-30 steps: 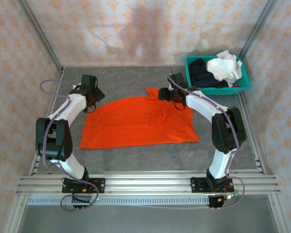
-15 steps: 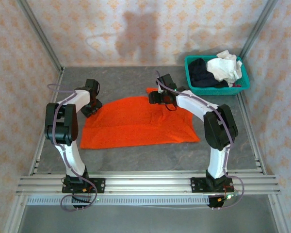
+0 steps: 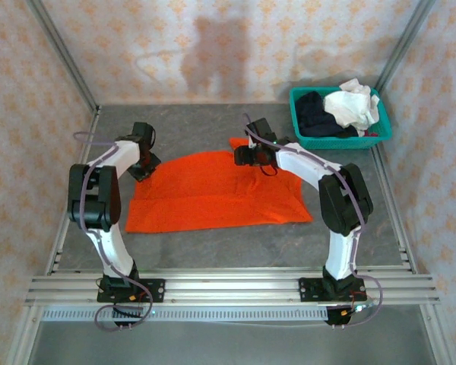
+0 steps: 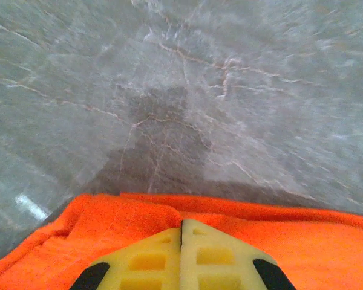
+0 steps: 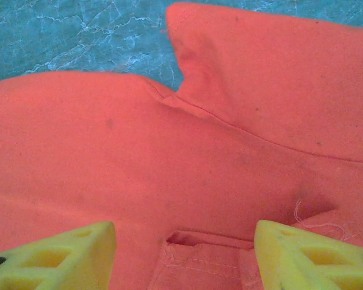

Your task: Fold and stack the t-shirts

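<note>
Barely begun: orange t-shirt (image 3: 220, 194) partly folded on the surface, left gripper (image 4: 181, 222) closed at its edge, right gripper (image 5: 183, 227) open just above it, other t-shirts (image 3: 353, 106) heaped in the basket (image 3: 342, 141) beyond.

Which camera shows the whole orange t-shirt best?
Top external: the orange t-shirt lies partly folded, nearly its whole outline visible. Left wrist shows one edge; right wrist a close-up of folds and a seam.

Left tool (image 3: 143, 169) meets orange t-shirt (image 3: 213, 194).
</note>
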